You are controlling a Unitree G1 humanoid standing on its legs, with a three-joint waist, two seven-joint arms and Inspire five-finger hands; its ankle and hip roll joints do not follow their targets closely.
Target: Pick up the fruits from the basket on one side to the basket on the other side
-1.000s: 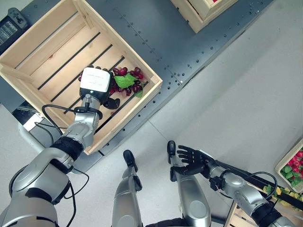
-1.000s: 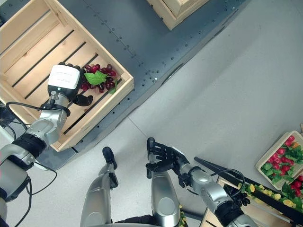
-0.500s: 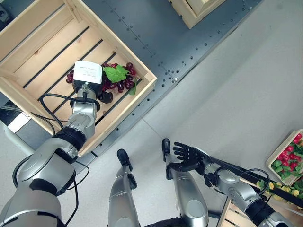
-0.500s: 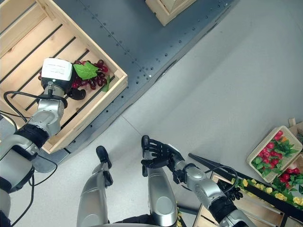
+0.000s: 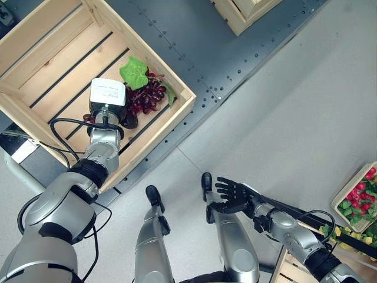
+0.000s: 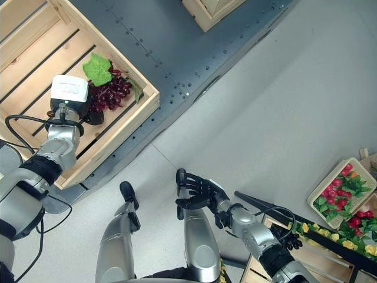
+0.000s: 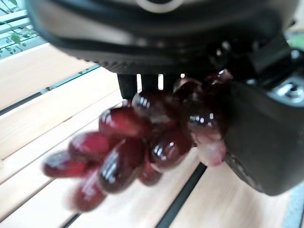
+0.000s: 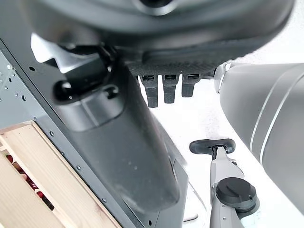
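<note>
Nearest the robot's body, the right robot hand [image 5: 234, 197] hangs low over the floor with fingers spread and nothing in it, idle while the other arm works. Behind it at the right edge, small trays of red fruit and green leaves [image 5: 361, 207] sit well apart from the action. Farther out, the left robot hand [image 5: 107, 101] reaches into the wooden crate [image 5: 189, 98] and has its fingers and thumb curled round a bunch of dark red grapes [image 7: 142, 147]. The grapes rest in the grip on the slatted crate floor, their green leaf [image 5: 134, 72] lying toward the far side. This looks like the grasping stage of the transfer.
</note>
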